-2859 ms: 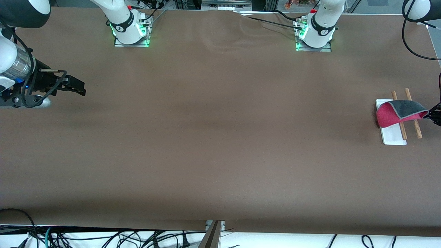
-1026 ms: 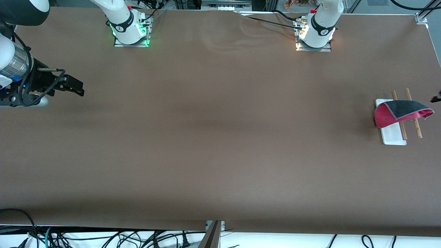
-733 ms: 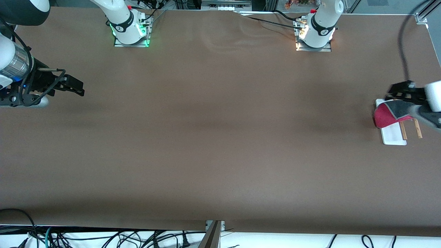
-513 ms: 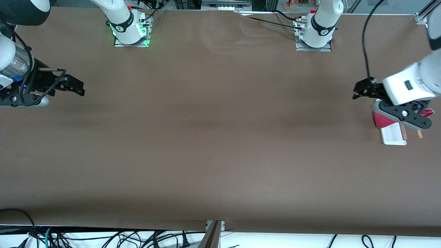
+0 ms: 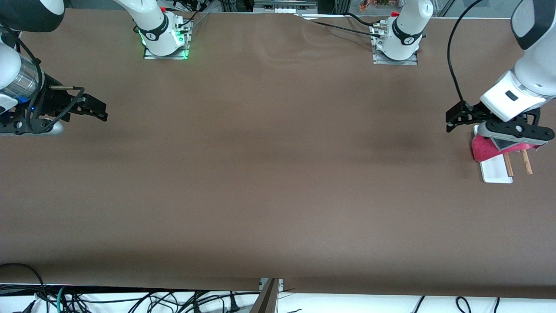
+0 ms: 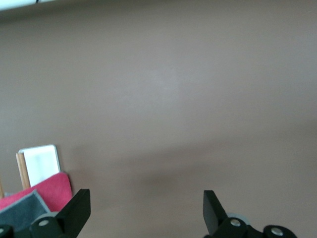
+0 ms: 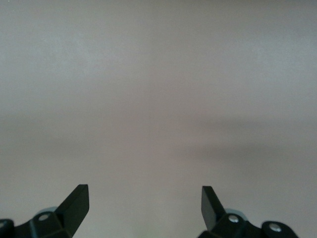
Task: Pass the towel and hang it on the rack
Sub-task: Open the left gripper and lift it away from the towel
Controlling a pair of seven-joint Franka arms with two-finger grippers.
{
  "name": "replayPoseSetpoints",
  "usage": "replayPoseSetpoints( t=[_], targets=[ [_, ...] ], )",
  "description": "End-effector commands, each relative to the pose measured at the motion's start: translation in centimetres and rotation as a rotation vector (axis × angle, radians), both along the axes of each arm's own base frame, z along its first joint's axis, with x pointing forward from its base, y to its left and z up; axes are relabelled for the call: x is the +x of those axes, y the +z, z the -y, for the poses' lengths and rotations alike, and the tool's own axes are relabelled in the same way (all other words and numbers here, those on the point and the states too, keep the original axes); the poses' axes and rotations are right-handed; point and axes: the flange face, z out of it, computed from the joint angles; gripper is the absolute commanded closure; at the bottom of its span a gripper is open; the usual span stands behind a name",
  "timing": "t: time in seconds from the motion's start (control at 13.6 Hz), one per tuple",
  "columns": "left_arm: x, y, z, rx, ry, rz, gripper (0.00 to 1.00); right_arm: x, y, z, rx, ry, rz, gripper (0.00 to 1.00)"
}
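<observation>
The towel [image 5: 483, 148] hangs over the rack's wooden rods [image 5: 527, 164], pink-red face toward the table's middle, its grey face partly hidden under my left wrist. The rack's white base [image 5: 495, 173] lies at the left arm's end of the table. My left gripper [image 5: 450, 121] is open and empty over bare table beside the rack. In the left wrist view the left gripper [image 6: 146, 201] is spread wide, with the towel [image 6: 47, 188] and the rack base [image 6: 40, 162] to one side. My right gripper [image 5: 104, 112] waits open at the right arm's end, and it [image 7: 143, 198] sees only bare table.
The brown table [image 5: 269, 165] is bare between the two arms. The arm bases [image 5: 165, 39] stand along the edge farthest from the front camera. Cables hang below the table's near edge.
The left gripper let go of the towel's edge and drew almost out of view, then swung back in over the rack. The towel stays draped on the rods. The right arm has not moved.
</observation>
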Motion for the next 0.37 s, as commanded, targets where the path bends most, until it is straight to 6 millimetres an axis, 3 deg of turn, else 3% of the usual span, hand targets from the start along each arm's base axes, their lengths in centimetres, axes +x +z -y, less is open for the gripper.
replayPoseSetpoints(
  t=[0.0, 0.29],
  targets=[
    [-0.97, 0.69, 0.25, -0.023, 0.023, 0.013, 0.00, -0.06, 0.38, -0.12, -0.016, 0.004, 0.012, 0.00],
    [-0.88, 1.12, 0.71, -0.037, 0.021, 0.020, 0.00, -0.07, 0.38, -0.20, -0.016, 0.006, 0.012, 0.00]
  ],
)
